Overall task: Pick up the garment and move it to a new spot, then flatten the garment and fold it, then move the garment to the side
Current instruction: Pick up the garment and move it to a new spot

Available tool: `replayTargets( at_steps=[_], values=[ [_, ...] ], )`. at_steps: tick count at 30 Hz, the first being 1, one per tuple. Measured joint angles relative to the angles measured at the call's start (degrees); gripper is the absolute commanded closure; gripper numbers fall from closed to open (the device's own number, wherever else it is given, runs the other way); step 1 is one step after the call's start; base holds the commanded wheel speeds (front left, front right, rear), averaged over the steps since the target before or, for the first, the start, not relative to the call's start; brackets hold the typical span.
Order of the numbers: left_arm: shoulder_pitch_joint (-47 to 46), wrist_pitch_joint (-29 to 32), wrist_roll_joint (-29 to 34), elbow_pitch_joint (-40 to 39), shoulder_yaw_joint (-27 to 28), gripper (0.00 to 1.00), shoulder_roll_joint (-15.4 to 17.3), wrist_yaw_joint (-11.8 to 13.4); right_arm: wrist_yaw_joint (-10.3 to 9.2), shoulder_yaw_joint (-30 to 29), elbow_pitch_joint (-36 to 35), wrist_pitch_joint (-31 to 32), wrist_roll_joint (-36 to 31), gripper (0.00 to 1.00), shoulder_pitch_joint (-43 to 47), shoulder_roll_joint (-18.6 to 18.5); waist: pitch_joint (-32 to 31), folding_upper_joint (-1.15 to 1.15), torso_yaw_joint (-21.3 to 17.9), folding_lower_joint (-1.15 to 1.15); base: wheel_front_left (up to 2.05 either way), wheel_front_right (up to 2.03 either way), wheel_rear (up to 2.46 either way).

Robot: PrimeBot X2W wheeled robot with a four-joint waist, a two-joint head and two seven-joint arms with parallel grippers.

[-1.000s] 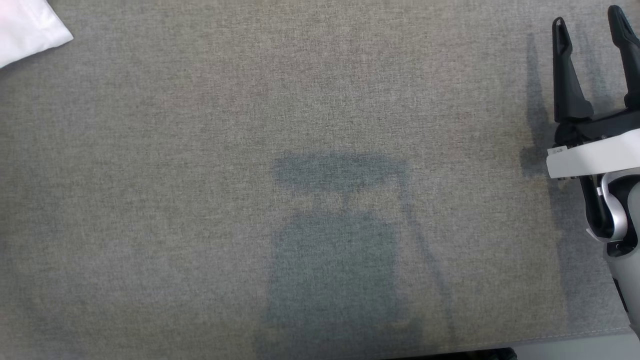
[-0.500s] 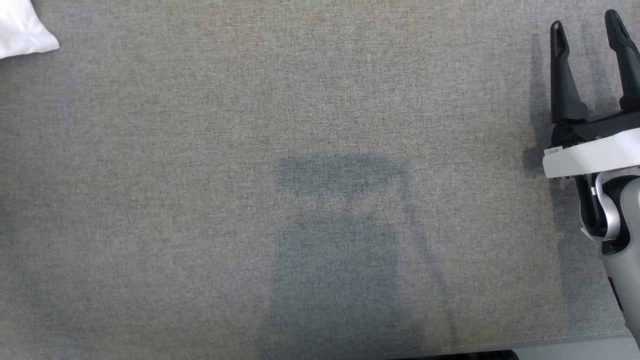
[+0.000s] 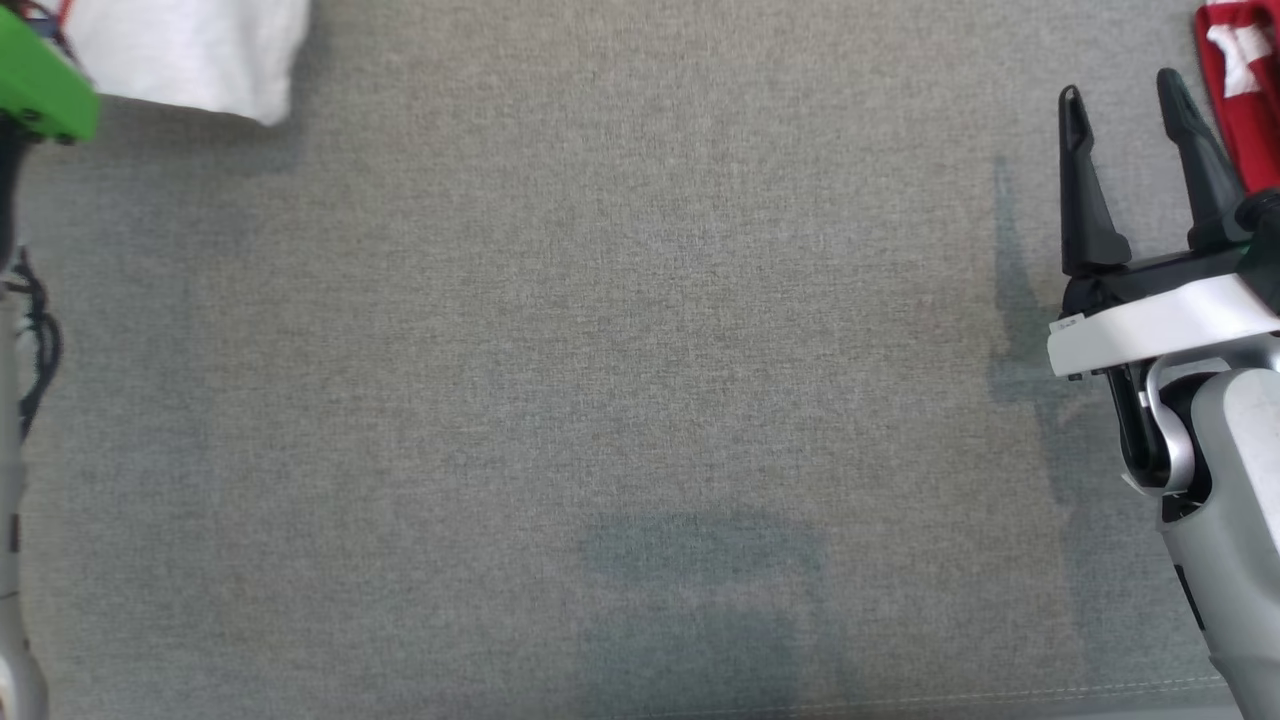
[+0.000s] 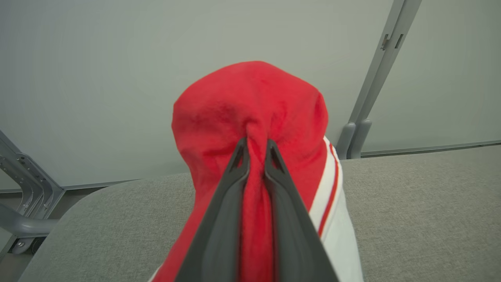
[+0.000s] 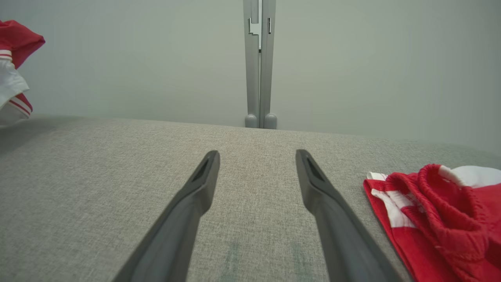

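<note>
**Head view.** The whole frame has shifted since half a second ago. The shadow [image 3: 700, 560] now sits low centre, so read that as your camera moving, not the things.
- Newly in frame: more white cloth at upper left, a green block [image 3: 40, 90] at the left edge, and a red heap [image 3: 1240, 100] at the upper right edge.
- The white cloth is likely the hanging end of the garment [image 3: 190, 55].
- The right tool [image 3: 1120, 95] is at the right of frame, fingers spread wide with nothing between them.
- The middle of the desk [image 3: 600, 300] is bare grey weave.

**Left wrist view.** The left tool [image 4: 256, 143] is pinched narrow on a fold of the garment [image 4: 250, 102].
- The red top bunches above the tips, and a white panel with red stripes drapes below, clear of the desk.
- My read: you're mid-carry on the first step, with the set-down, flattening and fold all to come.
- Behind are a plain pale wall [image 4: 117, 58], a slanted post [image 4: 375, 74] and frame [image 4: 23, 184] at lower left.

**Right wrist view.** The right tool [image 5: 257, 154] is wide and empty, low over the desk.
- The garment hangs at upper left.
- The red heap [image 5: 438, 211] lies on the desk at lower right, well apart from the garment.
- An upright post [image 5: 258, 62] stands at top centre against the wall.
</note>
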Motion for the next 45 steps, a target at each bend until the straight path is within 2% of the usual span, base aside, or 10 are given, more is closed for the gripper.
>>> replayTargets(
  at_steps=[9,11,15,21,27,32,35,44,45],
  values=[
    [0.8,1.0,0.4,-8.3,-12.4,1.00,-3.2,-0.5,0.16,-0.5,3.2,-0.9,0.9,0.00,0.8,1.4,-6.7,0.00,0.1,0.00,0.00,0.00,0.00],
    [2.2,1.7,0.2,-10.4,-16.7,1.00,-3.4,-0.5,0.15,-0.5,4.1,-1.0,1.0,0.00,1.8,2.2,-8.3,0.00,-0.1,0.00,0.00,0.00,0.00],
    [5.8,2.5,-2.9,-14.9,-26.6,1.00,-4.2,-0.5,0.15,-0.3,6.0,-1.0,2.0,0.00,4.0,3.6,-11.2,0.00,-1.0,0.00,0.00,0.00,0.00],
    [11.3,2.0,-5.9,-15.9,-34.9,1.00,-5.9,-0.5,0.63,1.6,8.6,-1.4,2.5,0.00,6.4,5.1,-15.5,0.00,-3.3,0.00,0.00,0.00,0.00],
    [16.2,0.0,-4.3,-12.9,-40.3,1.00,-6.5,-0.5,1.63,3.7,10.1,-1.4,2.5,0.00,8.0,6.0,-19.6,0.00,-6.3,0.00,0.00,0.00,0.00],
    [16.5,-1.8,1.5,-11.6,-42.3,1.00,-6.3,-0.5,1.74,4.0,9.9,-1.4,2.9,0.00,9.4,6.0,-21.8,0.00,-9.4,0.00,0.00,0.00,0.00],
    [15.8,-2.7,6.3,-9.7,-43.8,1.00,-4.8,-0.5,1.81,4.1,9.8,-1.4,2.9,0.00,9.6,6.0,-22.4,0.00,-11.1,0.00,0.00,0.00,0.00],
    [15.9,-5.7,7.7,-0.3,-43.5,1.00,-5.0,0.5,2.93,5.9,9.8,-1.4,2.9,0.00,9.5,7.7,-21.2,0.00,-14.2,0.00,0.00,0.00,0.00],
    [16.0,-6.2,7.6,0.7,-43.3,0.85,-5.1,0.6,2.94,5.9,9.8,-1.4,2.9,0.00,9.5,7.7,-21.0,0.00,-14.5,-0.01,0.00,0.00,0.00]
  ],
)
